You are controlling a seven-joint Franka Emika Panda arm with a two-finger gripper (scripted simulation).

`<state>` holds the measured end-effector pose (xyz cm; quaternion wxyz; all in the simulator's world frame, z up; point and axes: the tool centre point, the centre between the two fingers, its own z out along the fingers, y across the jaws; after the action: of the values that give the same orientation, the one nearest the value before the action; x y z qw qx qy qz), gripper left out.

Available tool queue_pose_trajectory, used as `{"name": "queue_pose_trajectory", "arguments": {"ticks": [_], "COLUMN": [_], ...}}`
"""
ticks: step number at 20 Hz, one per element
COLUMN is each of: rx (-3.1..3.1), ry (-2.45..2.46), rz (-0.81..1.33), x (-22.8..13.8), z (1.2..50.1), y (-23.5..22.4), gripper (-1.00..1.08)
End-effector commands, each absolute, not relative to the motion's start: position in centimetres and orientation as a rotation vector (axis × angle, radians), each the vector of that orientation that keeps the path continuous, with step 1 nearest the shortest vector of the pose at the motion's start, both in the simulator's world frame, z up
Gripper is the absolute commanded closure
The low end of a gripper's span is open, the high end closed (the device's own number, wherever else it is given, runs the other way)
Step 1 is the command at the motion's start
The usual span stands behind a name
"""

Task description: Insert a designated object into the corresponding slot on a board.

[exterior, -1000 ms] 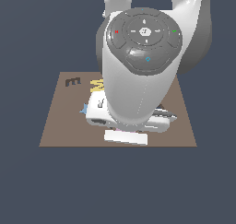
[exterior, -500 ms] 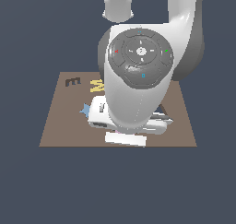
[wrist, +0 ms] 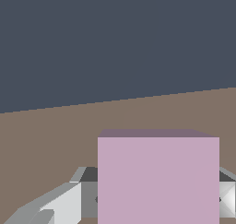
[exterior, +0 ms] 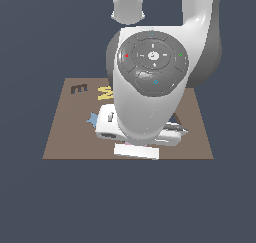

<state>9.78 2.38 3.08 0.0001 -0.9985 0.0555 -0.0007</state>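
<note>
Evidently the gripper [wrist: 152,204] is clamped on the pink square tile [wrist: 158,177], fingers at either flank, holding it low over the board [wrist: 55,135] for carrying toward its unseen slot.

Plain dark slate-blue surround [exterior: 30,202], flat even light, no furniture

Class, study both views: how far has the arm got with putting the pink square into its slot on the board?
Done: the gripper is down at the pink square, a finger on either side. In hand: the grasp; whether the jaws actually press the square cannot be told. Left: everything else. The arm hides the slot in the exterior view, so only the brown board with its E, W and a bit of blue shows.
</note>
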Motion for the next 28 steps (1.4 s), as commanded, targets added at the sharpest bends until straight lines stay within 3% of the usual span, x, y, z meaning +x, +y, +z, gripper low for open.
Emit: {"name": "queue_pose_trajectory", "arguments": {"ticks": [1, 10, 28], "rx": [-3.137, -3.14, -3.111], "ry": [0.175, 0.115, -0.442], "rz": [-0.002, 0.001, 0.002], "x": [9.8, 9.4, 4.1], "z": [3.1, 3.4, 4.1], "y": [2.4, 3.5, 13.6], "gripper": [1.08, 1.08, 1.08]}}
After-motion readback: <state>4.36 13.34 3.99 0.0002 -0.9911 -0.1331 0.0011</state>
